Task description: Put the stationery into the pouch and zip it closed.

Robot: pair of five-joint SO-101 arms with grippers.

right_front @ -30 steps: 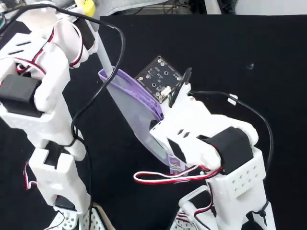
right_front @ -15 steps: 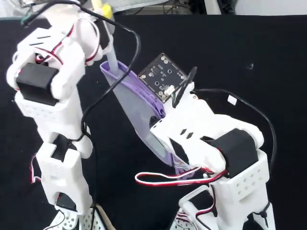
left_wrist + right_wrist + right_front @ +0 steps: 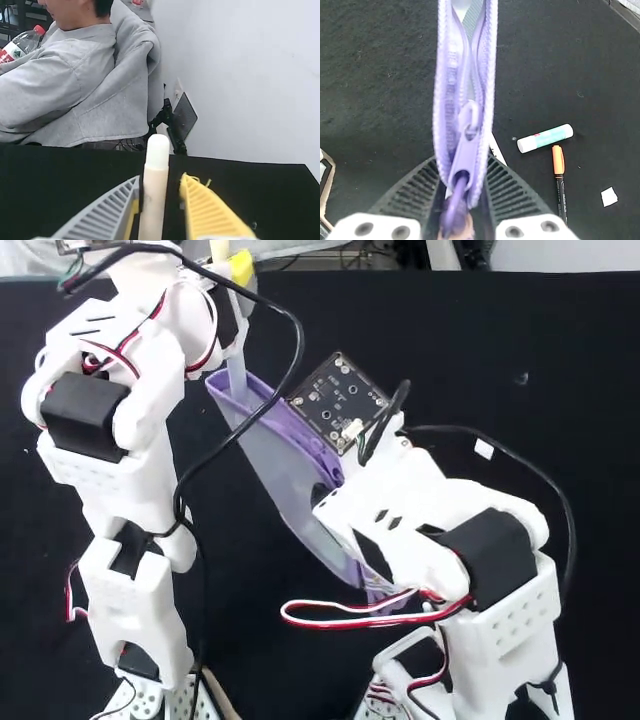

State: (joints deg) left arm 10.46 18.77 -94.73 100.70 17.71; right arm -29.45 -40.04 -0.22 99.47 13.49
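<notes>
A translucent purple pouch (image 3: 285, 465) is held up on edge above the black table. My right gripper (image 3: 462, 200) is shut on the pouch (image 3: 465, 75) at its end, close to the zipper pull (image 3: 468, 122). My left gripper (image 3: 230, 270) stands above the pouch's far end, opening around a white stick (image 3: 236, 340) that points down into the pouch's mouth. In the left wrist view the white stick (image 3: 155, 175) sits upright in my left gripper (image 3: 157, 200), between one grey and one yellow finger. A white-and-green glue stick (image 3: 545, 138) and an orange pen (image 3: 559, 172) lie on the table.
The black table top (image 3: 520, 360) stretches to the right and far side. A small white scrap (image 3: 609, 196) lies near the orange pen. The right arm's body (image 3: 440, 540) covers the pouch's near end in the high view.
The left arm has swung to the right and risen more upright. The white stick has gone from slanted to nearly vertical over the pouch's mouth. The right arm and pouch have barely shifted.
</notes>
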